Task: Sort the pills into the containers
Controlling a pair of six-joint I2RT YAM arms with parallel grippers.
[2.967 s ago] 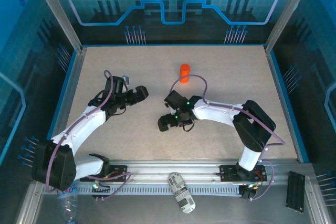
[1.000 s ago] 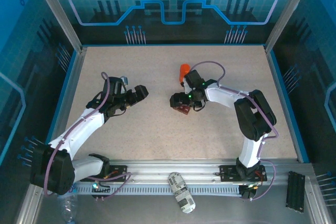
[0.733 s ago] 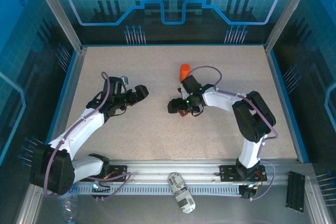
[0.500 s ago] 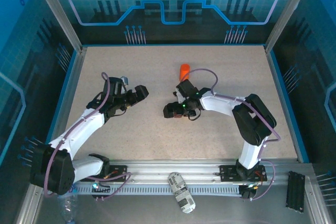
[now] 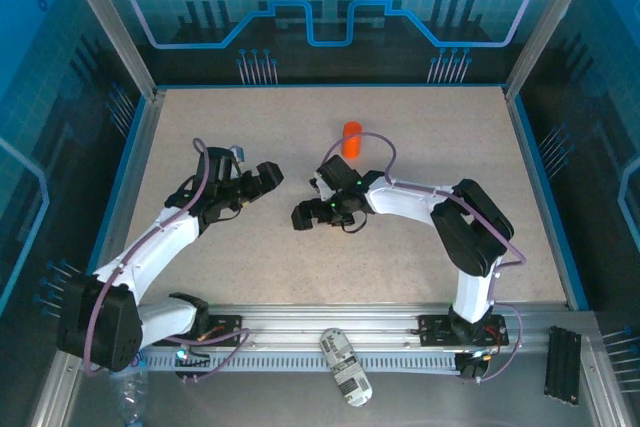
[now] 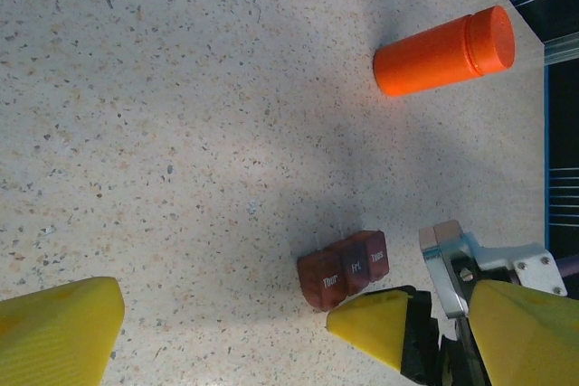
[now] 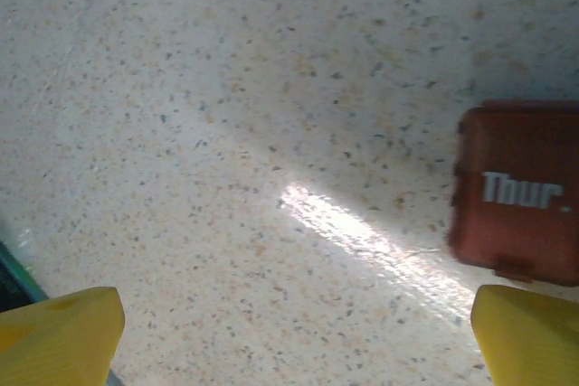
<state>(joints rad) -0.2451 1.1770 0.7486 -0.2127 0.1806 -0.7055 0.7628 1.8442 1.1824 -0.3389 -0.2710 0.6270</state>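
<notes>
Near the middle of the table, the right pincer hangs spread wide. The red-brown pill box lies flat just beside one finger, a lid reading "Thur." Slightly farther, the left pincer gapes wide too. Farthest back sits an orange bottle, well apart from the box.

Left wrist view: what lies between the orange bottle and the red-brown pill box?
Nothing but bare, shadowed tabletop between the orange bottle and the red-brown pill box; the left wrist view shows it.
</notes>
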